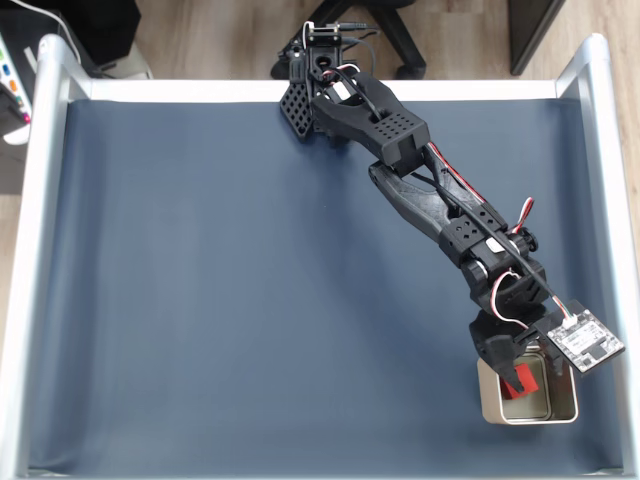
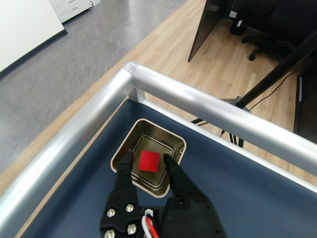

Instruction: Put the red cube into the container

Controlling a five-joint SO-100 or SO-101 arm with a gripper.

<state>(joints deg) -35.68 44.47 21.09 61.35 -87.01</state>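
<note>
The small bright-red plain-faced cube (image 2: 149, 161) sits between the two black fingertips of the gripper (image 2: 147, 159), down on the floor of the small square silver-beige metal tin with rounded corners (image 2: 174, 144). In the wrist view the jaws stand apart, each tip just beside a side of the cube; whether they touch or grip it cannot be told. In the fixed view the cube (image 1: 519, 379) shows as a red patch inside the tin's rim (image 1: 563, 417), under the gripper (image 1: 516, 375). The tin stands on a dark blue mat (image 2: 257, 198), just ahead of the jaws, near the corner of a silver metal rail (image 2: 208, 104) that frames the mat. Beyond the rail lies a wooden floor (image 2: 163, 49).
</note>
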